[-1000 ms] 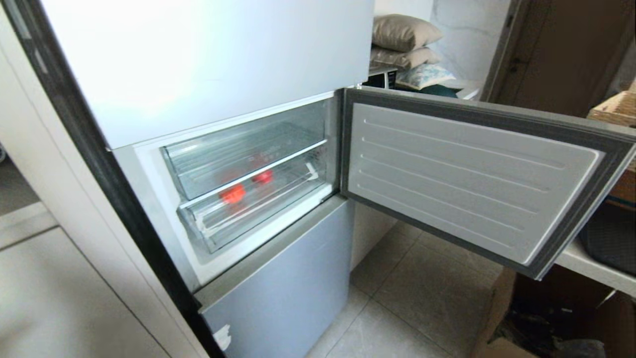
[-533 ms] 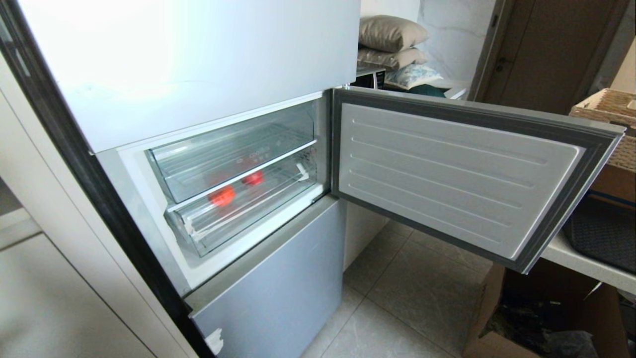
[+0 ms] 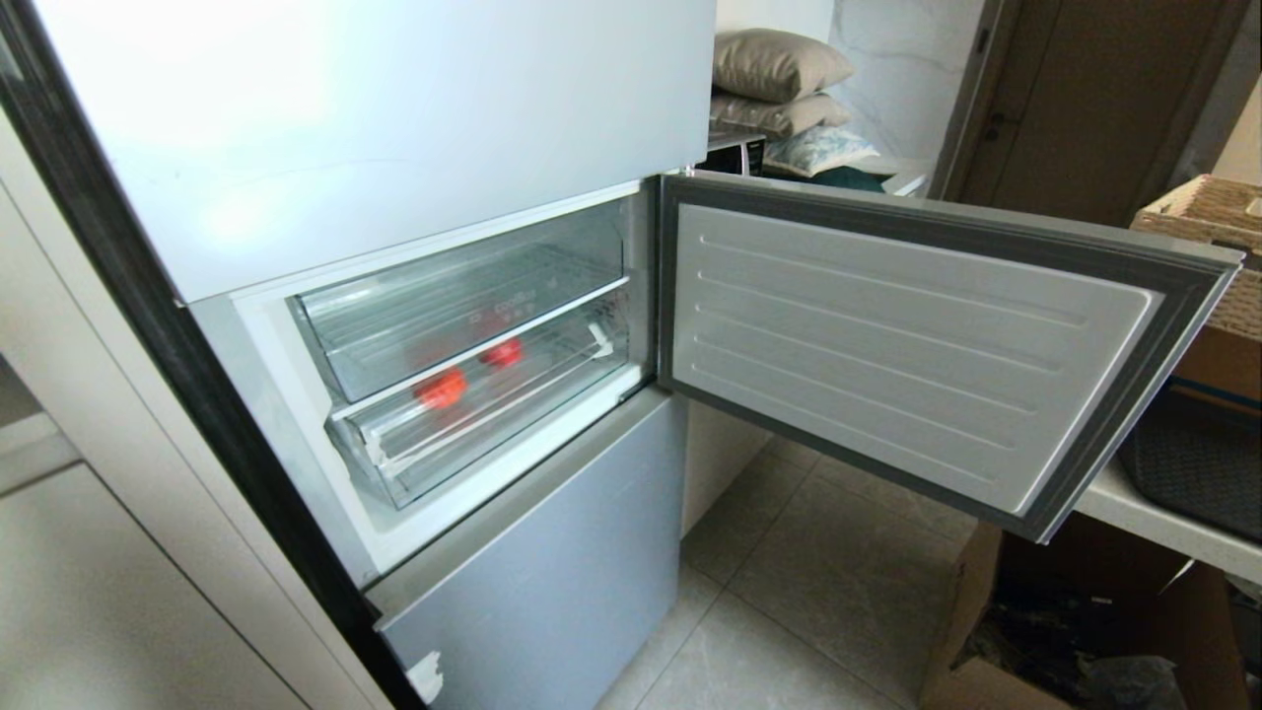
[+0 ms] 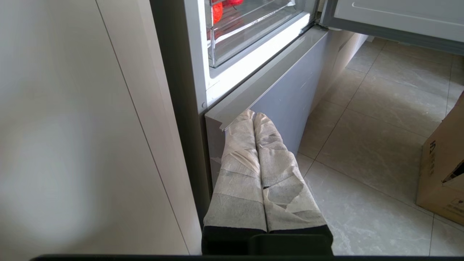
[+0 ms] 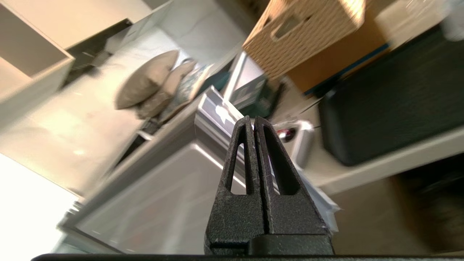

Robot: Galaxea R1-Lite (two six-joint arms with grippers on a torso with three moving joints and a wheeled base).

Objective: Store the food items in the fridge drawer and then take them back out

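Note:
The fridge's middle compartment stands open. Inside it are two clear drawers, one above the other. Two orange-red food items (image 3: pixel 441 388) (image 3: pixel 503 352) show through the clear plastic of the lower fridge drawer (image 3: pixel 493 434), which is pushed in. The food items (image 4: pixel 216 11) also show red at the edge of the left wrist view. My left gripper (image 4: pixel 253 115) has tape-wrapped fingers and is shut and empty, low beside the top corner of the grey bottom door. My right gripper (image 5: pixel 253 119) is shut and empty, pointing at the open door's outer edge. Neither arm appears in the head view.
The compartment door (image 3: pixel 917 345) hangs wide open to the right. Beyond it are a counter with a wicker basket (image 3: pixel 1208 217) and a dark mat (image 3: pixel 1193 463). A cardboard box (image 3: pixel 996 631) sits on the tiled floor. A pale cabinet panel (image 4: pixel 72 127) flanks the fridge on the left.
The whole head view slid a little to the left between one second and half a second ago, a camera move. It has held still since. The drawers and food items kept their places.

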